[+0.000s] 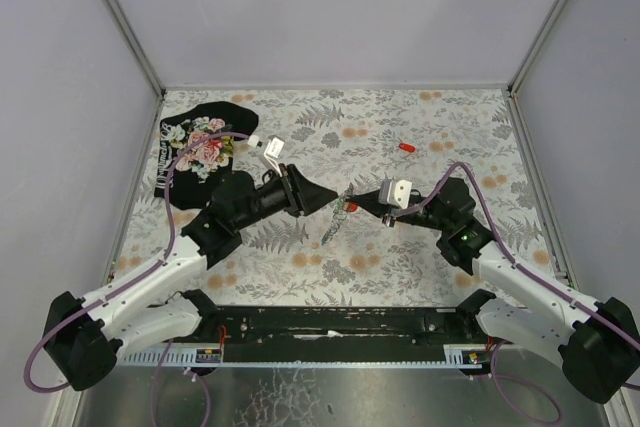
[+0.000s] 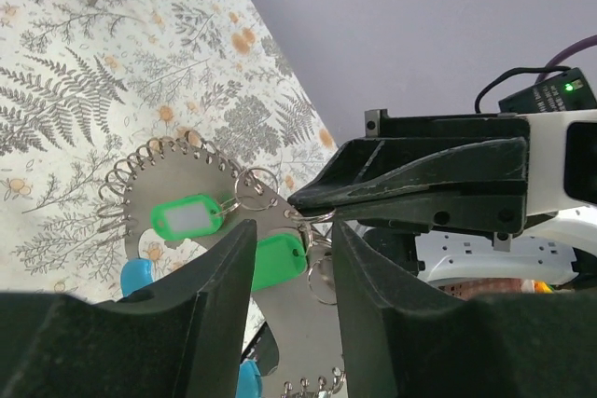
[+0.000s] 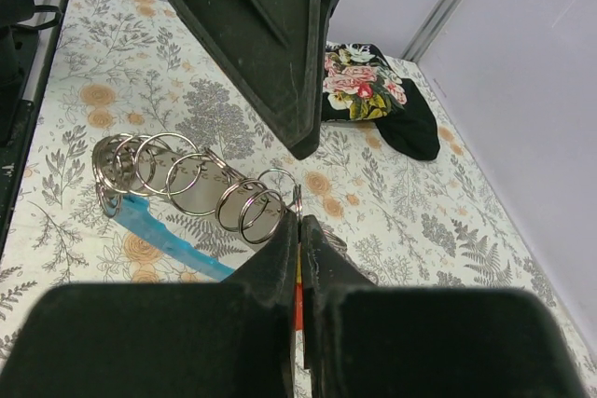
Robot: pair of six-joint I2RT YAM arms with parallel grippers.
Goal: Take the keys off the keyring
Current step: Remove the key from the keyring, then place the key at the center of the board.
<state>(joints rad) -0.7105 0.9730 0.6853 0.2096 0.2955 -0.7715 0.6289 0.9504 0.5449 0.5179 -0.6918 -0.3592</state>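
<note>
Over the flower-patterned table [image 1: 330,117], you see your right gripper [image 3: 298,223] closed on the thin silvery metal keyring [image 3: 250,210] at mid-table, while your left gripper [image 2: 294,230] stands with jaws apart around the small keys with green plastic heads [image 2: 191,216].

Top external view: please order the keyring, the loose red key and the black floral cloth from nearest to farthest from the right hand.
1. keyring: at the tip of the right hand.
2. red key: lying alone, farther back and slightly right.
3. black floral cloth: back left corner.
</note>
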